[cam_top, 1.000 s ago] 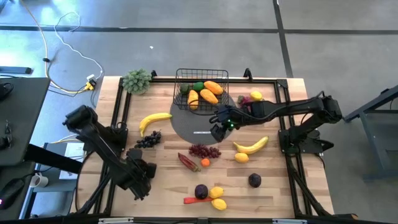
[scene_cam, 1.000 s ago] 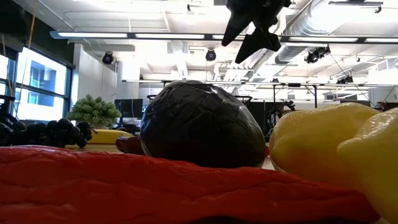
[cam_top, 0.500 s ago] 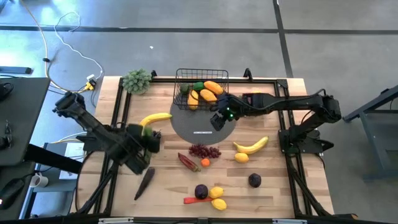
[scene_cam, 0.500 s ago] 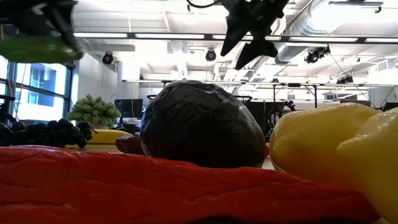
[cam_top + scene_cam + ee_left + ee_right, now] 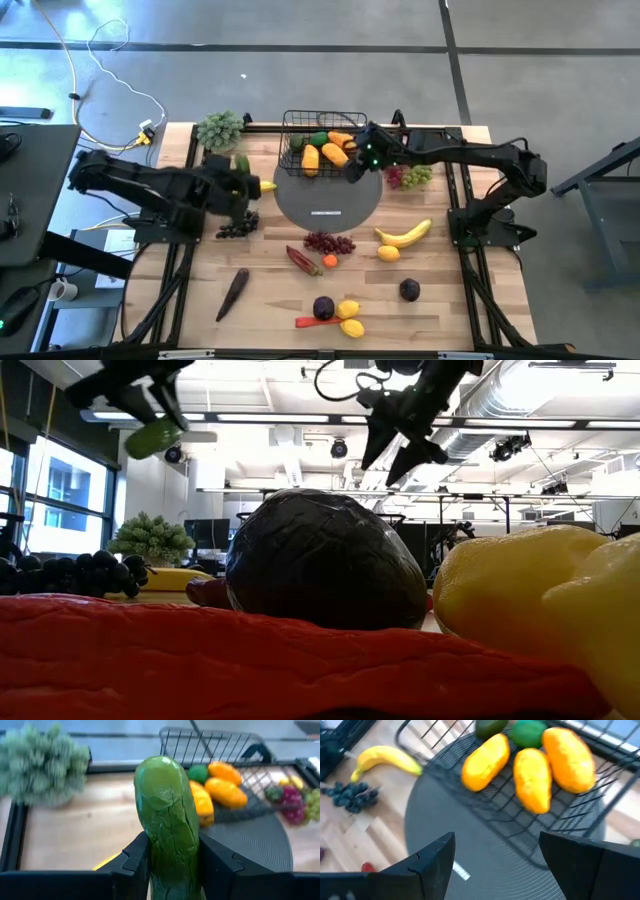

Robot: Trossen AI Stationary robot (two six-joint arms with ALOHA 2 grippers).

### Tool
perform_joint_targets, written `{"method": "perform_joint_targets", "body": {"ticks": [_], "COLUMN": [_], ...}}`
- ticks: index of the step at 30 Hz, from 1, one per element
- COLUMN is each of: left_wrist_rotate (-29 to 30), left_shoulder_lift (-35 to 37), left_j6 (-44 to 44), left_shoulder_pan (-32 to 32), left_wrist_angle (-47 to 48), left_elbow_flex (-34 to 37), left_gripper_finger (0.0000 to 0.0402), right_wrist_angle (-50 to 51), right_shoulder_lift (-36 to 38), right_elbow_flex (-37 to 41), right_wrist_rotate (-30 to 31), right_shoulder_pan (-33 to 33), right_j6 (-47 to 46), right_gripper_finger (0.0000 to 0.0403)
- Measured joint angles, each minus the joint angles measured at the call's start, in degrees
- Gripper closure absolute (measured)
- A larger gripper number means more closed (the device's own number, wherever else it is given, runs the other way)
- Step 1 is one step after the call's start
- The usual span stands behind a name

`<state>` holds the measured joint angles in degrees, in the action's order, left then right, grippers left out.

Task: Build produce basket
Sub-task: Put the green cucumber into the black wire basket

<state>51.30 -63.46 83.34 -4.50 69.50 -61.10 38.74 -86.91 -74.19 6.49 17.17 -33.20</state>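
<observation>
Bright, even overhead light with soft shadows; both wrist views motion-blurred, low view's foreground out of focus.

Overhead camera looks straight down; low camera sits level on the desk [image 5: 268,256]; both wrist cameras view the basket [image 5: 530,820] closely.

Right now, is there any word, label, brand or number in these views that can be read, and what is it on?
None can be read.
Grey round disc: a small white strip bears marks too small to read in the high view; in the right wrist view it is blurred.
Basket, produce, both arms: no lettering visible.
</observation>
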Motion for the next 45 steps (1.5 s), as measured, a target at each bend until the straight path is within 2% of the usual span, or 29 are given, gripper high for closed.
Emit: {"method": "perform_joint_targets", "body": {"ticks": [8,13,19,25,32,39,45], "left_wrist_rotate": [-0.9,-6.5,-14.2,-22.6,-30.7,-34.7,-35.7], "left_shoulder_lift": [1.6,1.6,0.4,-3.0,-10.6,-19.4,-24.9], "left_j6": [-28.4,-40.8,-51.2,-55.3,-57.2,-57.2,-57.1], "left_shoulder_pan": [14.2,23.2,32.2,38.8,44.1,45.4,45.4], "left_wrist_angle": [-17.3,-28.5,-40.2,-47.0,-55.1,-62.3,-65.7], "left_elbow_flex": [0.0,0.0,0.0,0.0,0.0,0.0,0.0], "left_gripper_finger": [0.0282,0.0282,0.0282,0.0282,0.0282,0.0282,0.0282], "right_wrist_angle": [-0.5,-1.4,-4.3,-6.1,-7.1,-7.1,-7.1], "right_shoulder_lift": [0.0,0.0,0.0,0.0,0.0,0.0,0.0], "right_elbow_flex": [0.0,0.0,0.0,0.0,0.0,0.0,0.0], "right_wrist_rotate": [-1.1,-2.1,-2.8,-3.0,-3.0,-3.0,-2.9], "right_shoulder_pan": [6.1,9.1,11.8,13.6,15.1,16.6,17.0], "right_j6": [0.7,1.8,3.6,4.1,5.2,5.4,6.5], "right_gripper_finger": [0.0132,0.0132,0.0132,0.0132,0.0132,0.0132,0.0132]}}
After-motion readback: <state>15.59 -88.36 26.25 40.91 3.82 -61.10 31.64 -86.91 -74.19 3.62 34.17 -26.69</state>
